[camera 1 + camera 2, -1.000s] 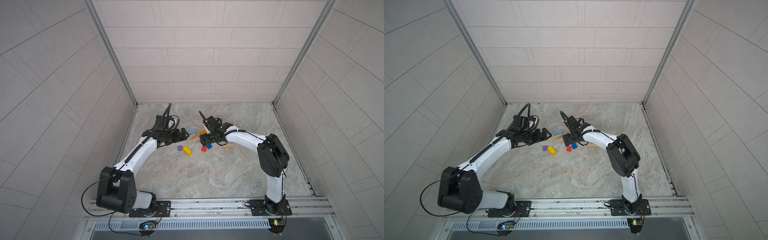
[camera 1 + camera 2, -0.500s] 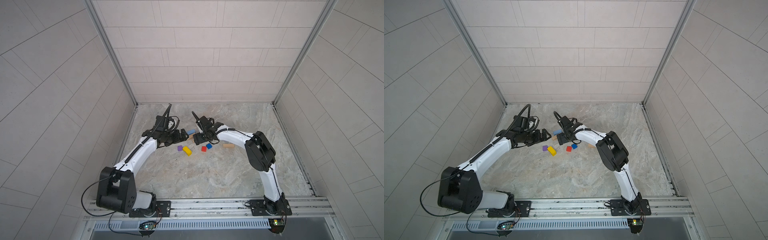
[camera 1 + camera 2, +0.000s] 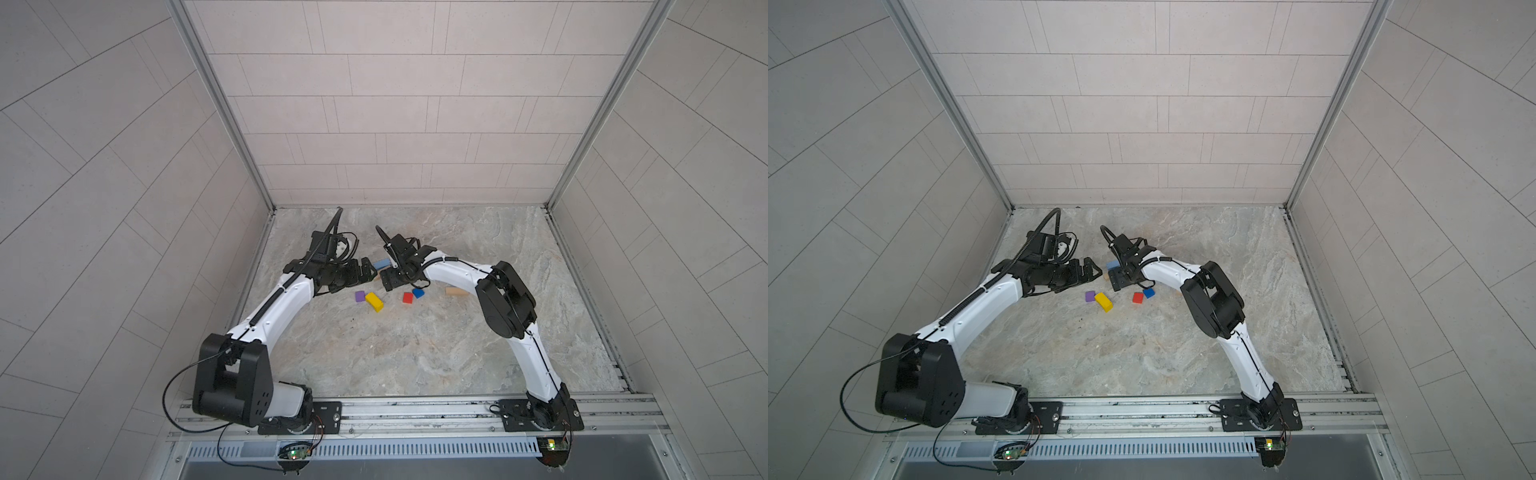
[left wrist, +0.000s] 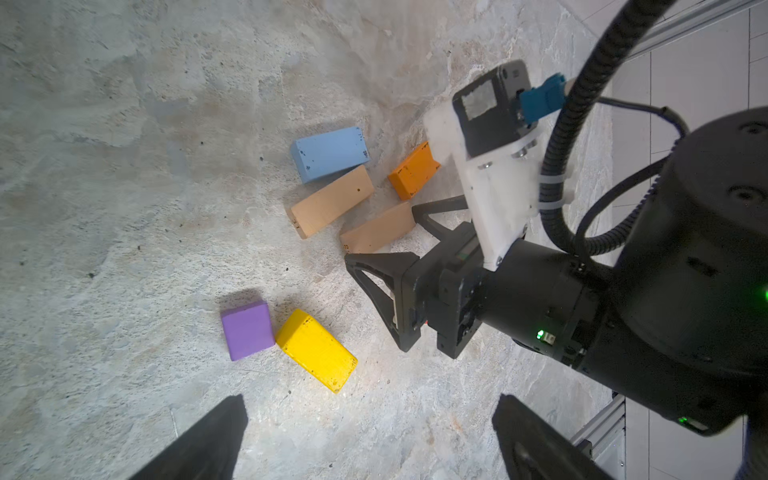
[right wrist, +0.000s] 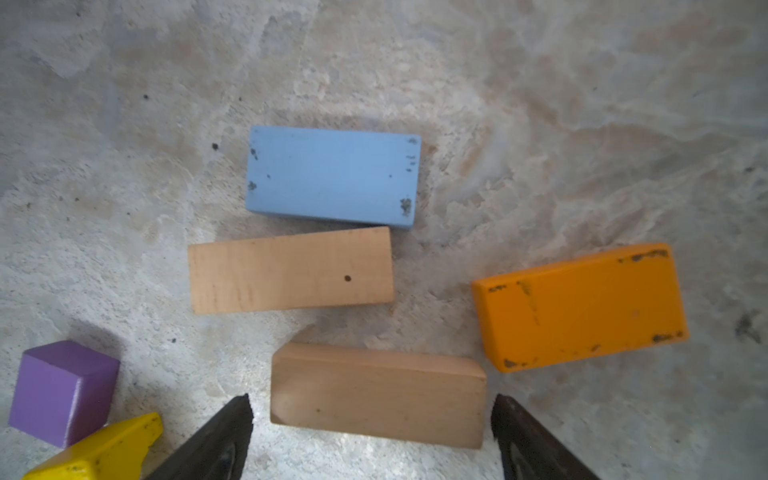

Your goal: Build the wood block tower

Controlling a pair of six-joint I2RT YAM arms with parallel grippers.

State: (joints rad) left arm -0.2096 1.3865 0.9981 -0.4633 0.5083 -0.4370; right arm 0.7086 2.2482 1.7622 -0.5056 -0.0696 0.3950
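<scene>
The wood blocks lie singly on the stone floor; no tower is in view. My right gripper (image 5: 371,415) is open, its fingers either side of a tan bar (image 5: 376,395) with a gap at each end. Beyond that bar lie a second tan bar (image 5: 291,270), a light-blue brick (image 5: 332,176) and an orange brick (image 5: 579,305). The purple cube (image 4: 247,330) and yellow brick (image 4: 318,351) touch each other ahead of my open left gripper (image 4: 370,415), which has only bare floor between its fingers. A red cube (image 3: 408,297) and a blue cube (image 3: 418,293) sit beside the right arm.
A third tan bar (image 3: 456,292) lies alone to the right, partly behind the right arm's elbow (image 3: 505,305). The two grippers (image 3: 370,270) (image 3: 390,280) are close together. Tiled walls enclose the floor on three sides; a metal rail (image 3: 415,409) runs along the front.
My right gripper has swung left towards the left gripper and now stands over the tan bars, its elbow following. The left arm and the blocks have not moved.
</scene>
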